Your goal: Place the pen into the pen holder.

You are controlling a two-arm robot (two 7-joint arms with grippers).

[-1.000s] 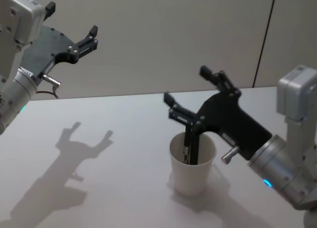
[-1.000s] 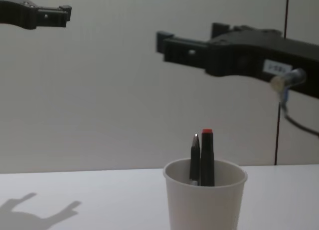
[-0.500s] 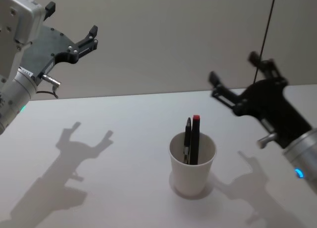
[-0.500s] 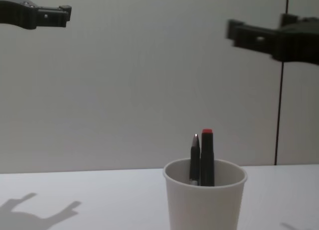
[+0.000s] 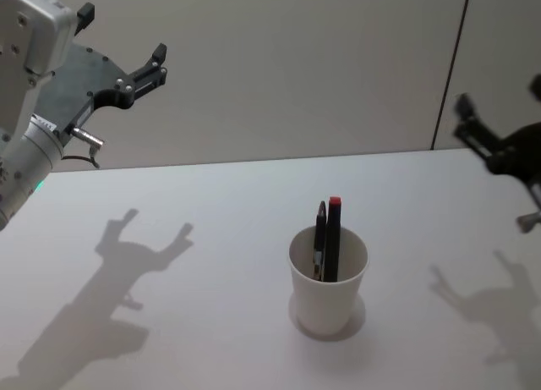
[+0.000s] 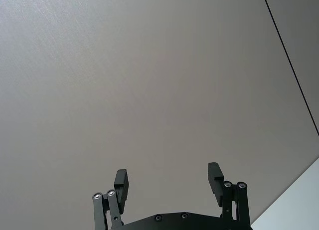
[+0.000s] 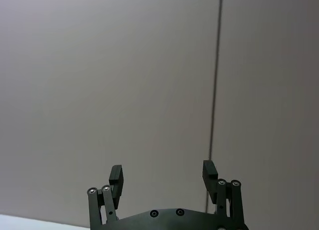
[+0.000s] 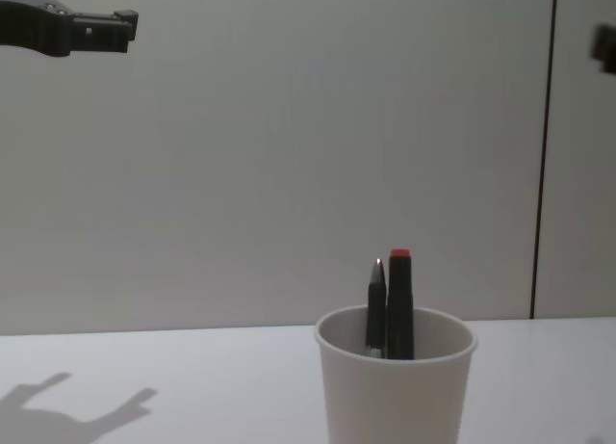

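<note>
The pen holder [image 5: 329, 279] holds two upright pens [image 5: 328, 240]; both end effectors, left [image 6: 169, 182] and right [image 7: 162, 176], gape empty.

The pen holder [image 5: 329, 276] looks like matt white paper, the pens [image 5: 331, 238] glossy dark plastic, the table [image 5: 211, 238] smooth matt white, the grippers matt black.

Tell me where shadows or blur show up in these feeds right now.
Head view: the right gripper is motion-blurred at the edge, and both arms throw hard shadows on the table. Chest view: sharp on the pen holder and its two pens.
</note>
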